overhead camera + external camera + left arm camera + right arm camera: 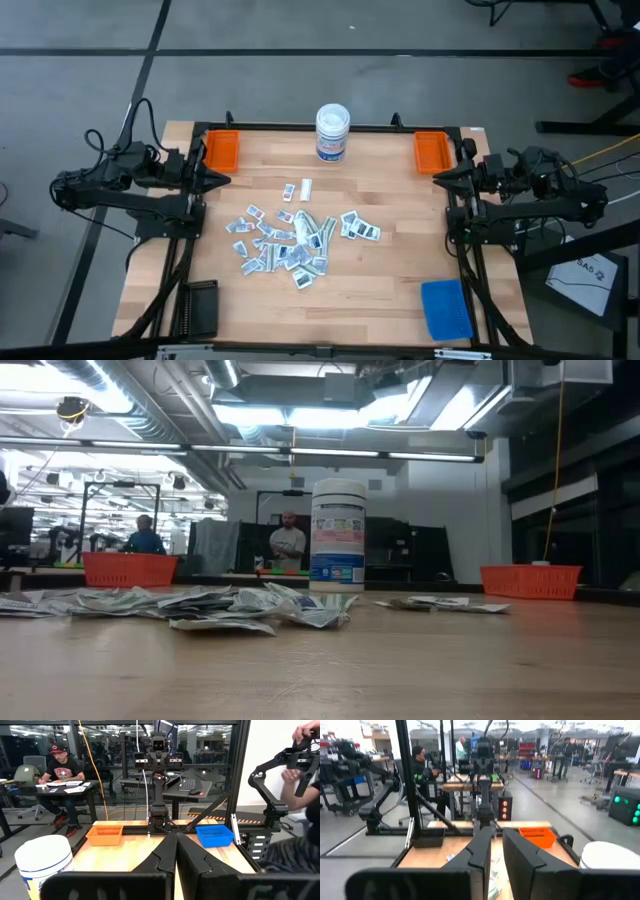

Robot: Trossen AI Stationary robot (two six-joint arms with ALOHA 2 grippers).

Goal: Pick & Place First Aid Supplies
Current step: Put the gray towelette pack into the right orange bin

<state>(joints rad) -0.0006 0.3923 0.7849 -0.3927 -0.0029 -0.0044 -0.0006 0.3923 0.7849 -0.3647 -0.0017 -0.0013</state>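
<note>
The first aid supplies lie in a loose pile near the middle of the table, with a few stray packets at about 12 o'clock from the pile. None of them is in a tray yet, so the job looks like it has not started.

A white tub stands at 12 o'clock from the pile, at the far edge. One orange tray sits at 10 o'clock and another orange tray at 2 o'clock. A blue tray sits at 4 o'clock and a black tray at 8 o'clock. The trays sit in the corners, maybe so each arm can reach one.

The left gripper waits at the table's 9 o'clock edge. Its jaws are closed and hold nothing. The right gripper waits at the 3 o'clock edge. Its jaws are almost shut, with a thin gap, and hold nothing. Both point level across the table and are well apart from the pile
</note>
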